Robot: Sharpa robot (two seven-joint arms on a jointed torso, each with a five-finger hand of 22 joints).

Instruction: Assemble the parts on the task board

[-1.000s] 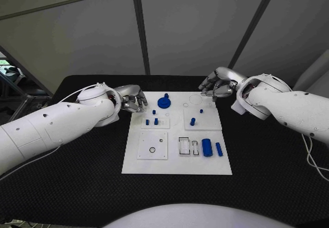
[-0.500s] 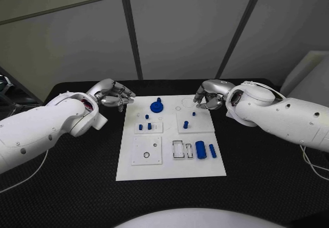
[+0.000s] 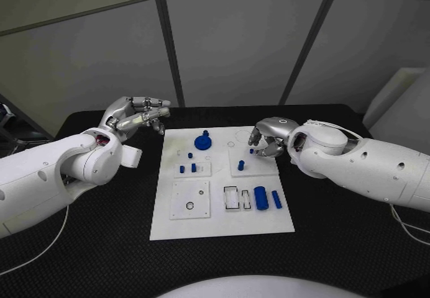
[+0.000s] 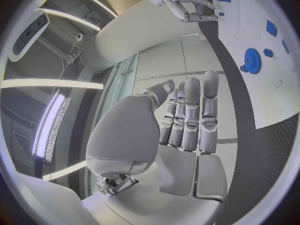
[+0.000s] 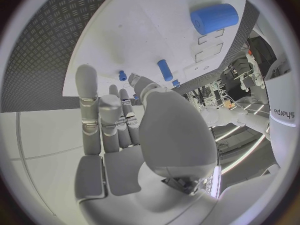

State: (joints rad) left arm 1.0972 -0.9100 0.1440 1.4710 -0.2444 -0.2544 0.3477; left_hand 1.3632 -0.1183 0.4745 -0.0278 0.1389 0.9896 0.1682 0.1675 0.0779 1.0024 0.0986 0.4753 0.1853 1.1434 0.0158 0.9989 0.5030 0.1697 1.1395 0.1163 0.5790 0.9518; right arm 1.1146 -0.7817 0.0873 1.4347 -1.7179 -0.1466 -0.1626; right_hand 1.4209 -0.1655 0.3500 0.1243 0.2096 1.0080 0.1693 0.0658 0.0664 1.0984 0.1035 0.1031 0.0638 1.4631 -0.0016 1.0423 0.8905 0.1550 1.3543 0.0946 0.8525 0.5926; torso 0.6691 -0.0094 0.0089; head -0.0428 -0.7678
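The board (image 3: 224, 217) lies flat on the black table (image 3: 358, 248), long axis running straight away from the robot, between the two hands. Nearest on it, a fat blue cylinder (image 3: 261, 197) and a slimmer blue bar (image 3: 276, 198) lie side by side, both pointing along the board, just beside two outlined slots (image 3: 237, 197). Left of those, a raised white square plate (image 3: 190, 200) carries a small dark ring. Farther up, two short blue pegs (image 3: 187, 168) stand upright close together, and a single peg (image 3: 241, 165) stands upright just below the right hand. Beyond them, a blue gear (image 3: 203, 142) lies flat with a small blue part beside it at its far edge, between the hands.

The right hand (image 3: 269, 139) hovers over the board's far right corner, fingers curled in, nothing in them. The left hand (image 3: 136, 115) is up off the table, left of the board's far end, fingers straight and lightly apart, palm empty. Nothing sits between either hand and the parts.
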